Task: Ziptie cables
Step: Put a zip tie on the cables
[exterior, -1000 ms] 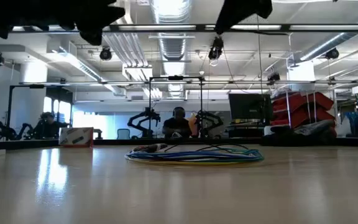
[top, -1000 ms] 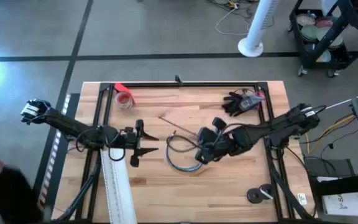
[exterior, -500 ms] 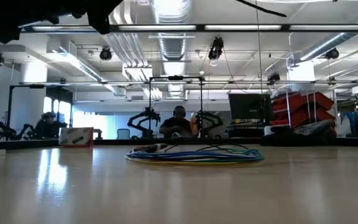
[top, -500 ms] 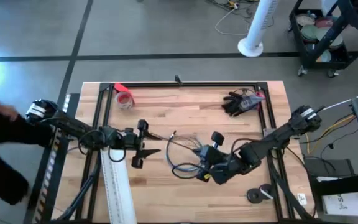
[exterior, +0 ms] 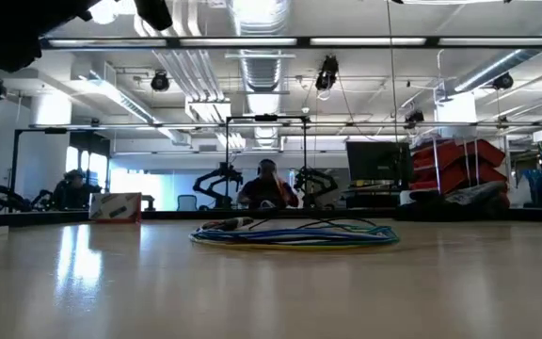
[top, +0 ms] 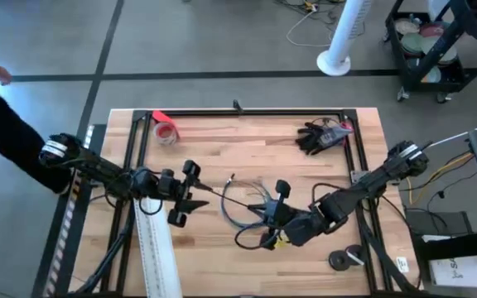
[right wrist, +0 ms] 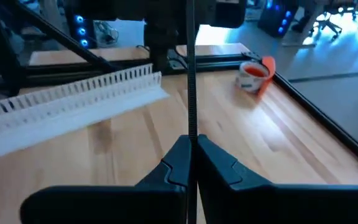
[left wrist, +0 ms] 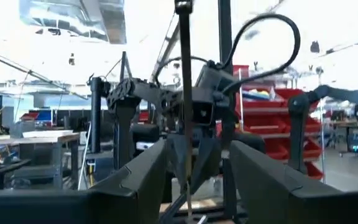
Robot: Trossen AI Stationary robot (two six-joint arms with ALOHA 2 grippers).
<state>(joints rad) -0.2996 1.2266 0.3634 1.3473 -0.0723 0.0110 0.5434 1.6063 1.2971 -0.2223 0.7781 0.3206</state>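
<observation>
The cables [top: 243,217] lie in a loose coil on the table [top: 222,132], just beside the right gripper [top: 270,222] and unbound as far as the high view shows; in the low view the cables [exterior: 294,235] rest flat as one bundle. A thin dark ziptie [right wrist: 191,93] is pinched between the right gripper's [right wrist: 190,144] pressed-together fingers [right wrist: 219,163] and runs straight out from their tips toward the left arm. The left gripper [top: 182,193] faces it with fingers [left wrist: 272,174] spread; the ziptie [left wrist: 184,93] stands between them, and contact cannot be judged. Beyond the fingers lie a white strip [right wrist: 67,102] and a red tape roll [right wrist: 253,71]. The job looks early: the tie is in hand but appears not yet looped around the coil, and cinching remains.
</observation>
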